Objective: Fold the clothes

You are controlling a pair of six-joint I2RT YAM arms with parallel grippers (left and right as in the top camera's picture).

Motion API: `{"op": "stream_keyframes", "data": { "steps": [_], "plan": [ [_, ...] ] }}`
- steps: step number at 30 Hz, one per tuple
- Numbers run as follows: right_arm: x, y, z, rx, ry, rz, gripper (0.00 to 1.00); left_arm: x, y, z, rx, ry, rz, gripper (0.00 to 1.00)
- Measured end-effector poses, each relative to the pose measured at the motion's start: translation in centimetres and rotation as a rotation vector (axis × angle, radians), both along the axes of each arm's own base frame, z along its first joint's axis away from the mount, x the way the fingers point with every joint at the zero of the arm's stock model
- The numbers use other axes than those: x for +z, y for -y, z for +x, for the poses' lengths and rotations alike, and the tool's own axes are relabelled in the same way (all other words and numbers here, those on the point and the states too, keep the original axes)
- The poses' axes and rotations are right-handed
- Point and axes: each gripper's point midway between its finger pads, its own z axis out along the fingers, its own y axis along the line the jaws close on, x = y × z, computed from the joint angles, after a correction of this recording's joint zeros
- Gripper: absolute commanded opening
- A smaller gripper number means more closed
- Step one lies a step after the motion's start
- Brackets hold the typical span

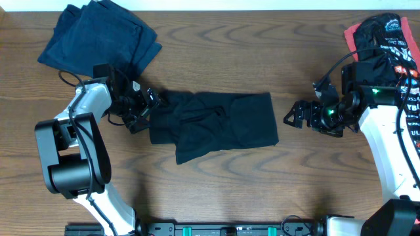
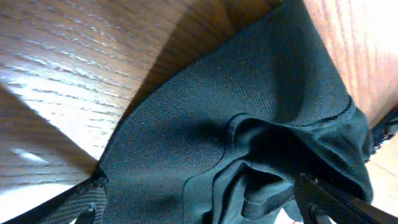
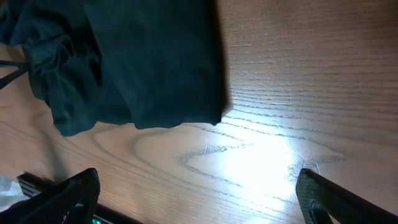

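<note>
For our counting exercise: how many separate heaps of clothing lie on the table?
3: a folded dark pile at top left of the overhead view, a black garment in the middle, and a black-and-red heap at top right. Each heap may hide further garments.

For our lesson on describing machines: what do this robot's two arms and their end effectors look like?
The left arm and right arm share white link covers, bulky black joints and loose black cables. The left end effector and right end effector are black, each two-fingered. Green lights glow near the right wrist.
</note>
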Motion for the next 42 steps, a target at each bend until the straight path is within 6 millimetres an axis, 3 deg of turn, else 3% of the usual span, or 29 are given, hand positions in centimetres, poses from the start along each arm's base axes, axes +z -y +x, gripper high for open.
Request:
{"op": "stream_keyframes", "data": {
  "steps": [13,21,23,30,42],
  "plan": [
    [0.0,0.0,0.2,0.000,0.010,-0.001,0.99,0.1,-2.1,-1.4,-0.062,0.014,0.160,0.98],
    [0.0,0.0,0.3,0.000,0.013,-0.001,0.99,5.0,-2.8,-1.6,-0.084,0.150,0.216,0.98],
    [0.0,0.0,0.3,0.000,0.013,-0.001,0.99,5.2,-2.8,-1.6,-0.094,0.163,0.218,0.98],
    [0.0,0.0,-0.1,0.000,-0.003,0.000,0.99,4.4,-3.1,-0.9,-0.170,0.216,0.241,0.98],
    [-0.1,0.0,-0.3,0.000,-0.015,0.000,0.99,0.6,-3.7,-0.5,-0.251,0.197,0.244,0.98]
  ]
}}
